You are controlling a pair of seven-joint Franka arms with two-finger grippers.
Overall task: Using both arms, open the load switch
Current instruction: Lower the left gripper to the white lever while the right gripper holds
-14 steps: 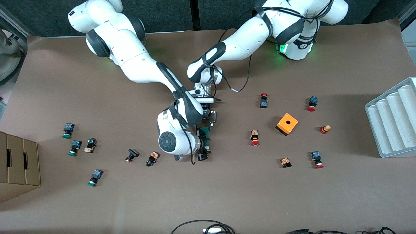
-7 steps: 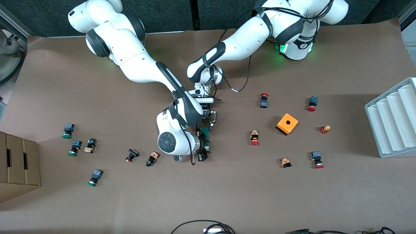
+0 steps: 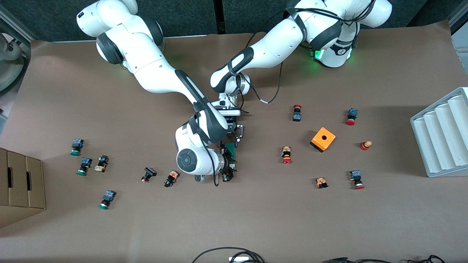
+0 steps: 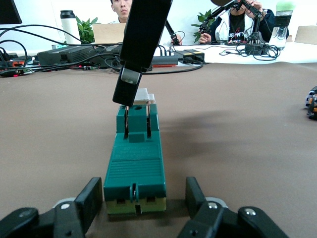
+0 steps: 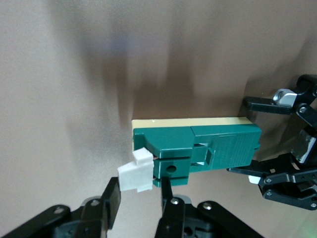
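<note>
The load switch (image 3: pixel 230 149), a slim dark-green bar on a pale base, lies flat on the brown table (image 3: pixel 256 219) between the two hands. Its small white block (image 5: pixel 136 173) is at the end nearer the front camera. My right gripper (image 3: pixel 229 170) (image 5: pixel 140 186) straddles that block. One finger is against it and a narrow gap shows at the other. My left gripper (image 3: pixel 234 138) (image 4: pixel 143 184) stands astride the switch's other end (image 4: pixel 134 168). One finger (image 4: pixel 91 198) is beside the switch's side. The other finger (image 4: pixel 195 196) is clearly apart from it.
The nearest loose push button (image 3: pixel 171 178) lies toward the right arm's end, and a red-capped one (image 3: pixel 286 155) toward the left arm's end. An orange cube (image 3: pixel 323 139), a white ridged tray (image 3: pixel 442 135) and a cardboard box (image 3: pixel 20 186) stand farther out. Cables (image 3: pixel 234 255) lie at the front edge.
My right hand has shifted slightly toward the right arm's end of the table and its fingers have drawn in around the white block. The left arm and the switch have not moved.
</note>
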